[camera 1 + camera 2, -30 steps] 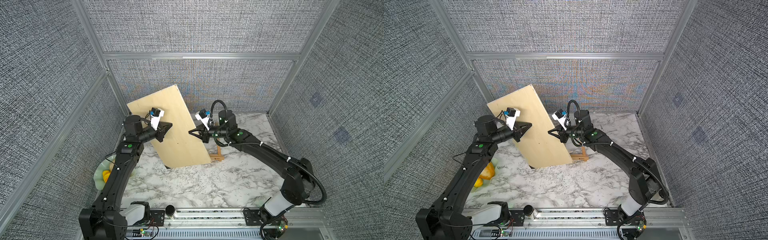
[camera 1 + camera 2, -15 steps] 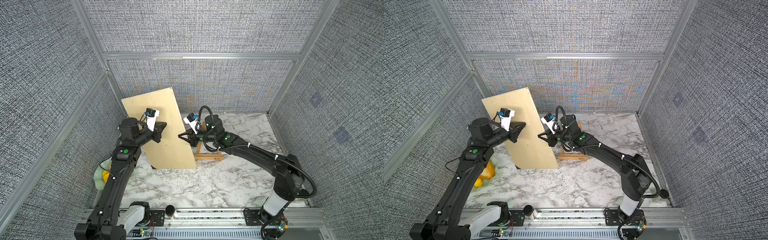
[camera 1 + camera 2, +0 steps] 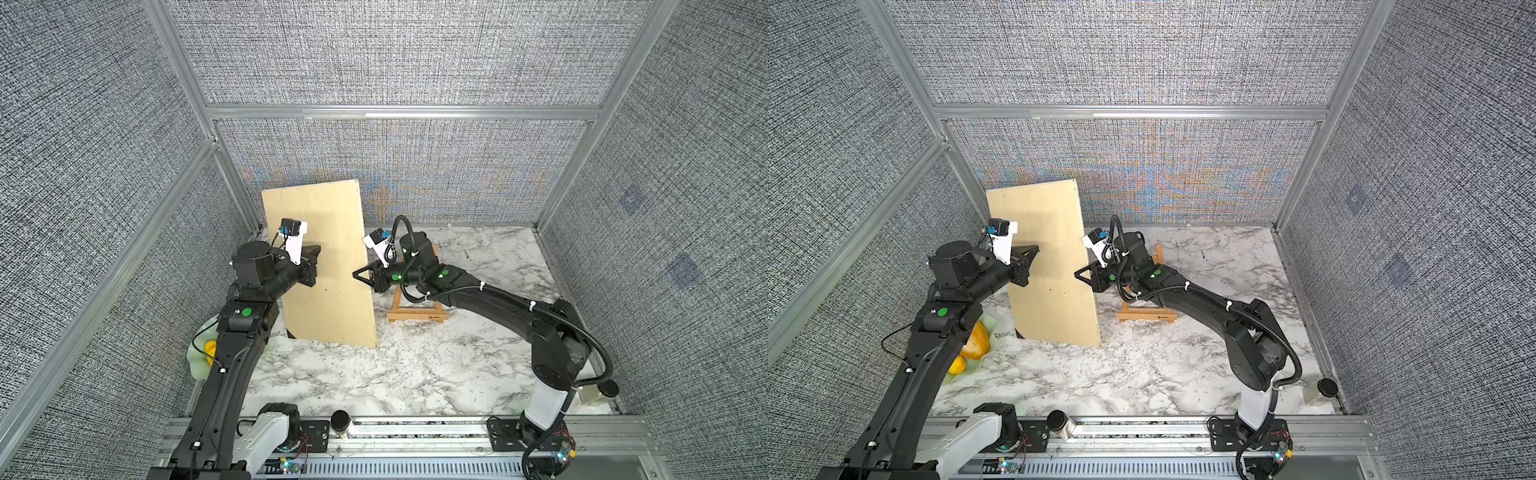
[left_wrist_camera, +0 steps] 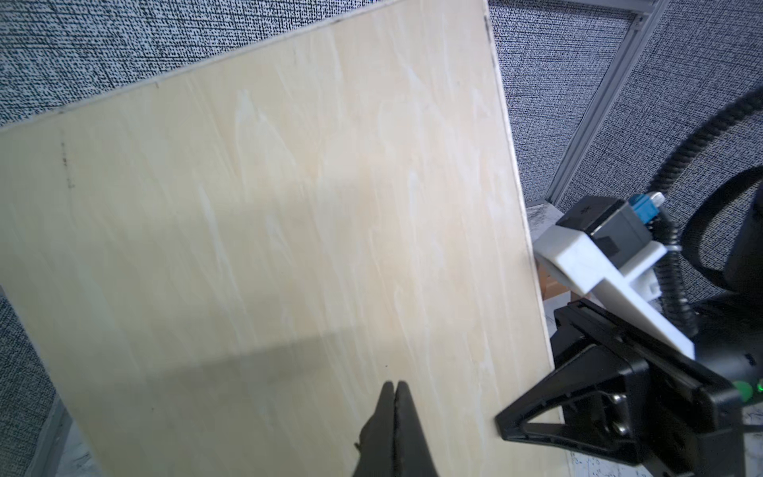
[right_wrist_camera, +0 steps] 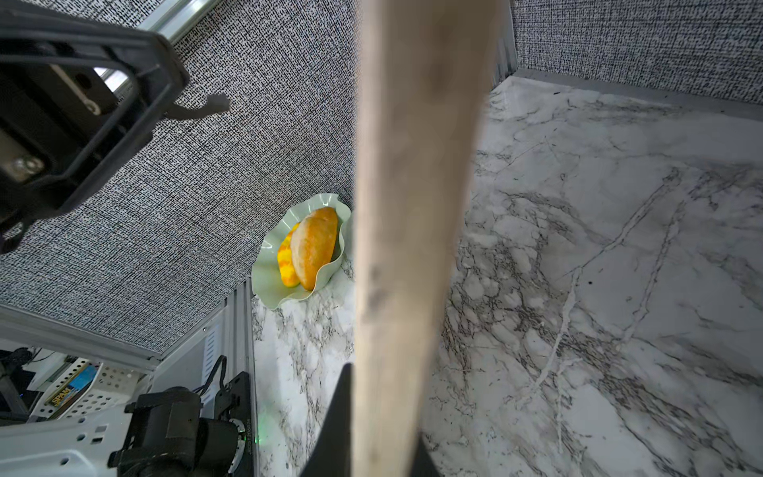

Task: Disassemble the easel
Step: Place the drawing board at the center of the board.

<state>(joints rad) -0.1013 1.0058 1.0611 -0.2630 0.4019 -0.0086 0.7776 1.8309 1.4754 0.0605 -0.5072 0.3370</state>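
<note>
The easel (image 3: 415, 316) (image 3: 1146, 318), a small orange-tan wooden stand, is upright on the marble table behind my right arm, which hides its upper part. No gripper touches it. To its left a large pale plywood board (image 3: 328, 266) (image 3: 1050, 266) (image 4: 289, 206) stands nearly upright. My right gripper (image 3: 355, 275) (image 3: 1077, 274) (image 5: 384, 371) is shut on the board's right edge (image 5: 404, 206). My left gripper (image 3: 318, 248) (image 3: 1036, 248) (image 4: 394, 386) is shut and empty, tips pointing at the board's face. Whether they touch it I cannot tell.
A pale green wavy bowl (image 3: 988, 332) (image 5: 268, 264) holding bread and a yellow fruit sits at the left wall, left of the board's lower edge. A black-lidded jar (image 3: 1325, 388) stands at the front right corner. Fabric walls close three sides.
Both arms moved left with the board, which turned from tilted to nearly upright. The easel, mostly covered a second ago, now shows to the board's right.
</note>
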